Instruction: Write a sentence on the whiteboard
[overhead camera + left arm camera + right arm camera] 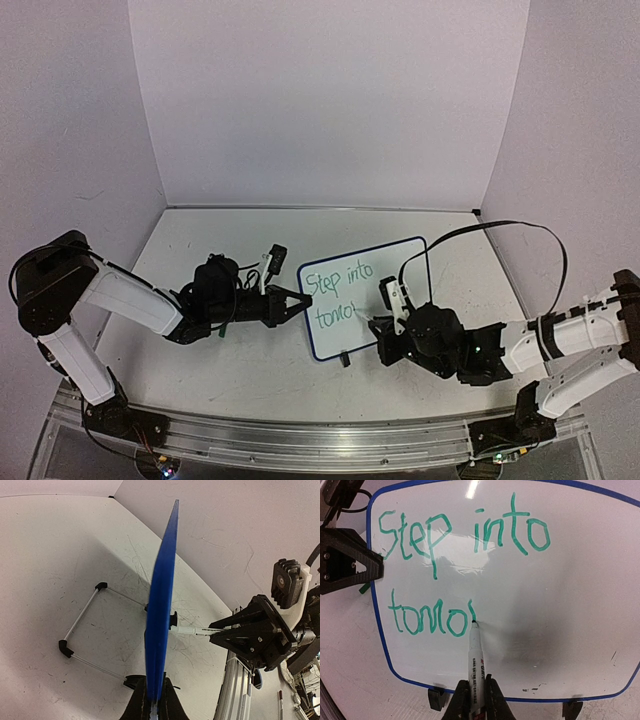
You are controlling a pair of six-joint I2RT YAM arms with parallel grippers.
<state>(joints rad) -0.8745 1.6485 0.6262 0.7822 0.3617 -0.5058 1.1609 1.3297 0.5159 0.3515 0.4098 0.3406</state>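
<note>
Toward the front of the desk (230,370), the right claw (476,702) is pinching a marker (475,660). Its tip touches the whiteboard (580,605) just after "tomo" in the lower line of the sentence (434,550). Slightly farther back, the left claw (292,303) is clamped on the board's left rim. The board stands upright at mid-desk, with a wire stand (82,616) behind it.

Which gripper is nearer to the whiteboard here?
Left. The left gripper is clamped on the edge of the whiteboard; the right gripper stands off its face, only the tip of its marker touching.
</note>
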